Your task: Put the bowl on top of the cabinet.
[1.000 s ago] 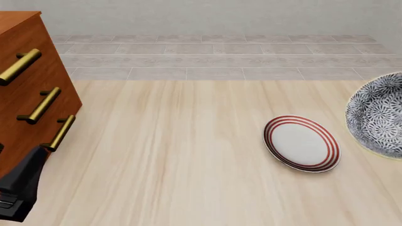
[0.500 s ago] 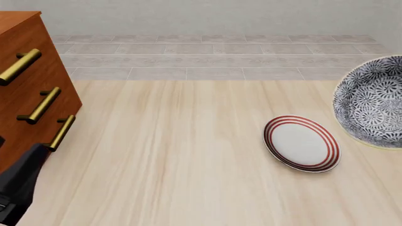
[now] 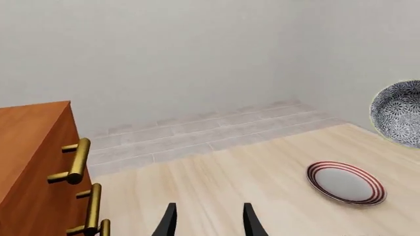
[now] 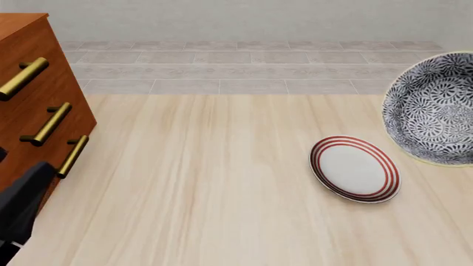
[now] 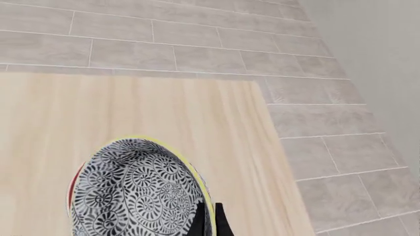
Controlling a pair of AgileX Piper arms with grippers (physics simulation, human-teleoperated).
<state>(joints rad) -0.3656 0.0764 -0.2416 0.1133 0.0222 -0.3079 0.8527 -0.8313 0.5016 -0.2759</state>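
The bowl (image 4: 436, 108), patterned black and white with a pale yellow rim, hangs tilted at the right edge of the front view, clear of the bench (image 4: 221, 194), its hollow facing the camera. In the right wrist view the right gripper (image 5: 208, 220) has its jaws pressed nearly together on the bowl's rim, one finger inside and one outside, so the bowl is pinched by its edge. Below and just left of it in the front view lies the plate (image 4: 355, 168), white with red rings, flat on the bench and apart from the bowl. The cabinet (image 4: 33, 105), reddish-brown with three brass bar handles, stands at the far left of the bench, well apart from the bowl; only a corner of its top shows in the front view, and the left wrist view shows no object on the part of the top that it takes in. The left gripper (image 3: 208, 221) sits low near the cabinet's front, jaws spread and holding nothing.

Progress, as judged: the grasp and lift appear done. Remaining are the carry across the whole width of the bench, raising the bowl above the cabinet's top, levelling it, and setting it down and letting go. The thin rim grip may let the bowl swing.
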